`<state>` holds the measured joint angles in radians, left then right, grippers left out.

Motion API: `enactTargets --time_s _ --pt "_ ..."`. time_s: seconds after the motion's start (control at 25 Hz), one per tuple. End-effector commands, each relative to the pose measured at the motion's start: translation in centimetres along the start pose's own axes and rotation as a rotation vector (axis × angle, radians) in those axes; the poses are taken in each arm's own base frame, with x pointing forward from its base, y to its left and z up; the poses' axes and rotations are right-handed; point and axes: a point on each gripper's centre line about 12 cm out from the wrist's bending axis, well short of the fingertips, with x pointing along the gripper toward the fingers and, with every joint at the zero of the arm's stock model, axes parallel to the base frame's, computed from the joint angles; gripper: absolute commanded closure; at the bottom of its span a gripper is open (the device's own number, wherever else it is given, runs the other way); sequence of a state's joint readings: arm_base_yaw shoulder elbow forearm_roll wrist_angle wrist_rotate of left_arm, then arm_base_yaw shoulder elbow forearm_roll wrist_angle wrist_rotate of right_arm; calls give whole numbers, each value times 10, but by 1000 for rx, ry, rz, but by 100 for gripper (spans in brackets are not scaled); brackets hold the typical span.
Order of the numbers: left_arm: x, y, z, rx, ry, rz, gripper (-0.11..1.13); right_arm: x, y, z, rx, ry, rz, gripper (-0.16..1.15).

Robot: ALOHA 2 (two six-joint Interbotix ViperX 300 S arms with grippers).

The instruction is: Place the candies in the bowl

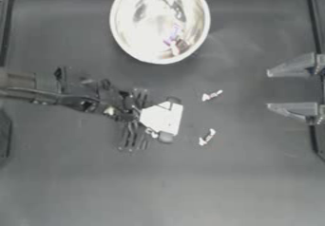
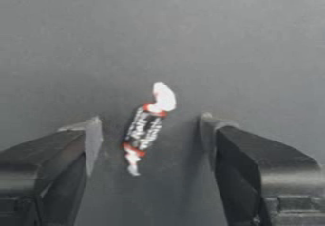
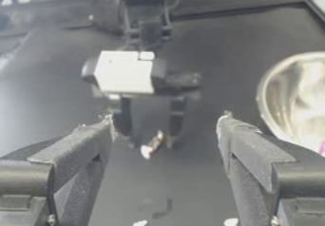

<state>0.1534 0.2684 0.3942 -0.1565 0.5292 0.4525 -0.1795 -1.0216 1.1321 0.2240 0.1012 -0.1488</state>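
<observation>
Dark jointed left arm [image 1: 70,97] carries a white boxy wrist camera [image 1: 162,117] above black-fingered hand [image 2: 149,144].

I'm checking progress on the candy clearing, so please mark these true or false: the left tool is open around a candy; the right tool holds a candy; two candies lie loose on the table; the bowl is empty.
1. The left tool is open around a white candy. True; its jaws stand either side of it, not closed.
2. The right tool holds a candy. False; it is open and empty at the table's right edge.
3. Two loose candies lie between the tools. True.
4. The bowl is empty. False; a pink-purple candy shows inside.
</observation>
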Motion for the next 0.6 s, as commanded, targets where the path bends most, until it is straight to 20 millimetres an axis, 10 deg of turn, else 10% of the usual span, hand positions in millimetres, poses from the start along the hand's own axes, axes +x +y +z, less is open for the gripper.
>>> enactTargets --time_s 0.04,0.6 --pt "-11 6 10 12 -39 20 14 0 2 5 1 -17 10 3" --pt "-11 8 14 13 7 -5 80 0 3 6 -1 -26 16 3"
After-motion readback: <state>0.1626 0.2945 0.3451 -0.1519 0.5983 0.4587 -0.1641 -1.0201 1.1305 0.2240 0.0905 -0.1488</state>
